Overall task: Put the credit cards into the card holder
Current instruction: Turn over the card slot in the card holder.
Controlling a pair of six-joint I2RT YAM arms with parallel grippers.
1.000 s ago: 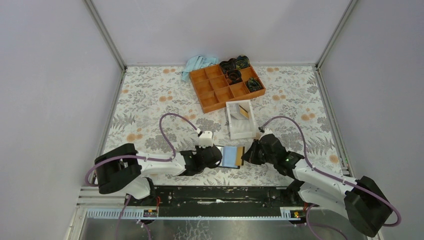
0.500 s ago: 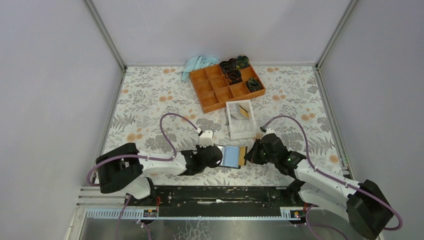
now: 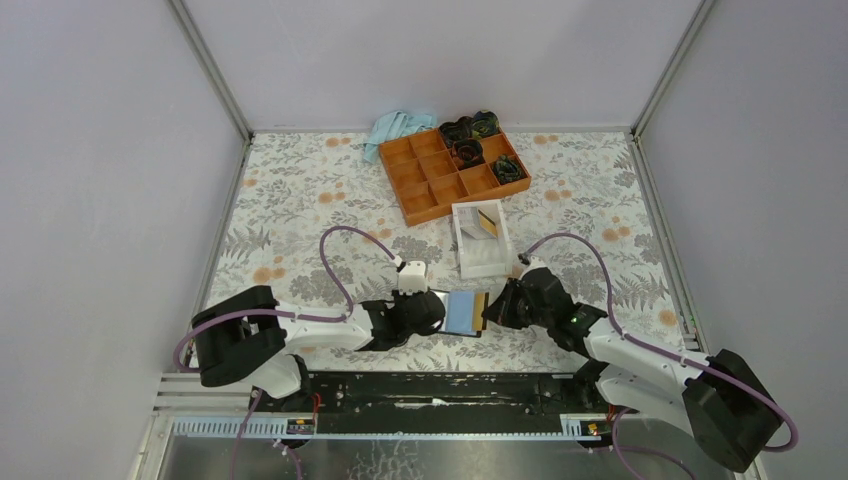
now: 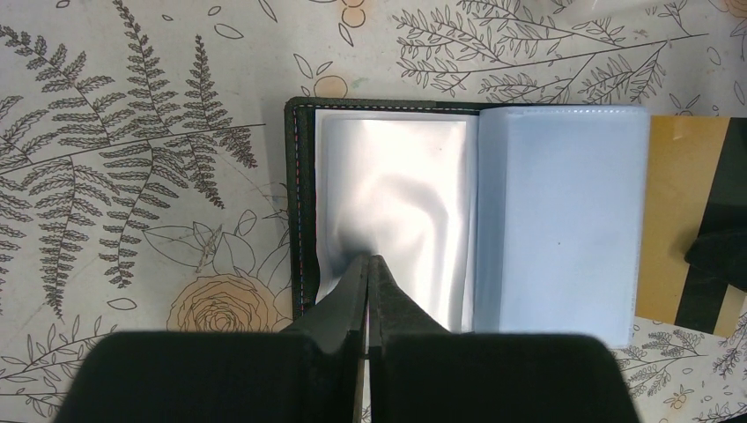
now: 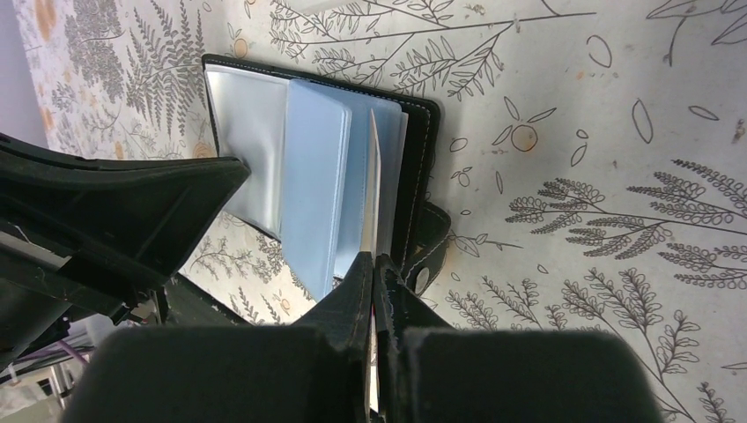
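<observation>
Since half a second ago the right gripper (image 5: pixel 372 264) has come slightly to the left, closer to the card holder (image 4: pixel 295 194); its fingers are clamped on a credit card (image 4: pixel 683 211), whose left part is covered by the light-blue sleeve (image 4: pixel 559 211). The left gripper (image 4: pixel 367 264) is closed on nothing, and its tips press on the left clear sleeve (image 4: pixel 392 194). The card holder lies open on the table (image 3: pixel 300 200) at the near side, between both arms, while a white box (image 3: pixel 470 262) farther away holds a second card (image 3: pixel 487 222).

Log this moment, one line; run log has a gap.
left tool: shut, tip on open card holder | right tool: shut on credit card
</observation>
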